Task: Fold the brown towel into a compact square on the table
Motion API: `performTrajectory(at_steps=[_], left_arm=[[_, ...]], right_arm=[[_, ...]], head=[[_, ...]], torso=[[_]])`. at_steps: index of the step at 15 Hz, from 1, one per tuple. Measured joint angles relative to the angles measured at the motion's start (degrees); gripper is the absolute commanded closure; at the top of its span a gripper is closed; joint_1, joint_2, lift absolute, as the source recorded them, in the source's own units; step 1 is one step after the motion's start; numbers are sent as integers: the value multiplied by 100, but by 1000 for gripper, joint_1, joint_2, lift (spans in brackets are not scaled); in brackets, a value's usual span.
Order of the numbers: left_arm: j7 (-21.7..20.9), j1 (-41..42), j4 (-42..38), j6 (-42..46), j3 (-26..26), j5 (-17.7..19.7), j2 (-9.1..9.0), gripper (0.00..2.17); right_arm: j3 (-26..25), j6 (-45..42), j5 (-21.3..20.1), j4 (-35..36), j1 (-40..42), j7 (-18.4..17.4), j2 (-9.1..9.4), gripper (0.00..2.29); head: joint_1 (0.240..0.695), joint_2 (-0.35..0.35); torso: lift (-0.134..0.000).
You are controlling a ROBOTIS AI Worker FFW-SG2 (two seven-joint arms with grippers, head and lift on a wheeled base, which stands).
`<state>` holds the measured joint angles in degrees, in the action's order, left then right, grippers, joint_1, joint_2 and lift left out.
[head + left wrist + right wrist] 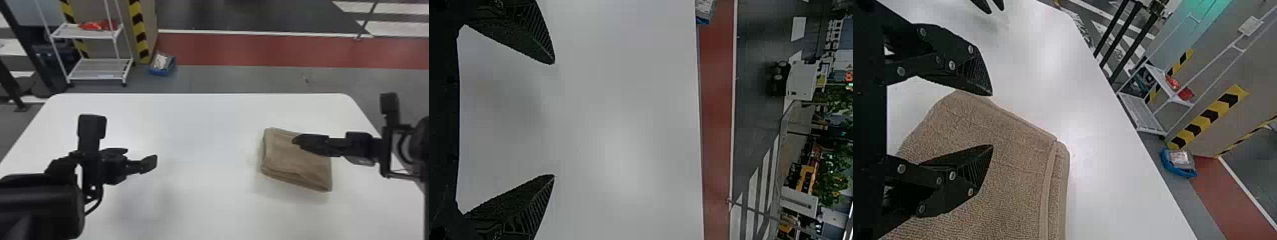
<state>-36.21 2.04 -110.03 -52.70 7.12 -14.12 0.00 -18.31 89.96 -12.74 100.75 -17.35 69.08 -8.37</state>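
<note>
The brown towel lies folded into a thick, roughly square stack on the right half of the white table, its layered edge toward the front. Over its right back part is my right gripper. In the right wrist view the right gripper stands open above the towel, with no cloth pinched between its fingers. My left gripper is parked over the table's left side, away from the towel. From the left wrist view, the left gripper is open, with bare tabletop beyond its fingers.
The white table has rounded far corners. Past its far edge a white wire rack and a blue bin stand on the floor. Bare tabletop separates the left gripper from the towel.
</note>
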Motion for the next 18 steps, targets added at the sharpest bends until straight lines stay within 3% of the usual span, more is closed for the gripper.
performTrajectory(at_steps=[3, 5, 6, 7, 8, 9, 14, 18], left_arm=[[0, -2, 18, 0, 3, -2, 0, 70], [0, 0, 25, 0, 8, -3, 0, 66], [0, 3, 26, 0, 8, -2, 0, 70], [0, 6, 25, 0, 9, -2, 0, 70], [0, 7, 19, 0, 9, -1, 0, 70], [0, 9, 12, 0, 11, -1, 0, 70], [-6, 8, 21, 12, 55, 3, 0, 70], [-8, 7, 48, 73, 92, 5, 0, 70]], right_arm=[[-256, 0, 284, 55, 18, -80, 5, 63], [-358, 0, 355, 56, 5, -541, 49, 262], [-364, 0, 370, 19, 6, -748, 69, 542], [-354, 0, 380, -64, 4, -910, 85, 961], [-339, 0, 385, -162, -12, -987, 96, 1595], [-326, 0, 389, -223, -25, -1060, 109, 1990], [43, 0, 417, -302, -75, -1899, 196, 2074], [428, 0, 423, -614, -243, -2117, 271, 2074]], head=[[695, -44], [695, -54], [695, -57], [695, -62], [695, -61], [695, -61], [695, -49], [695, -16]], torso=[[-124], [-124], [-124], [-124], [-124], [-124], [-124], [-124]])
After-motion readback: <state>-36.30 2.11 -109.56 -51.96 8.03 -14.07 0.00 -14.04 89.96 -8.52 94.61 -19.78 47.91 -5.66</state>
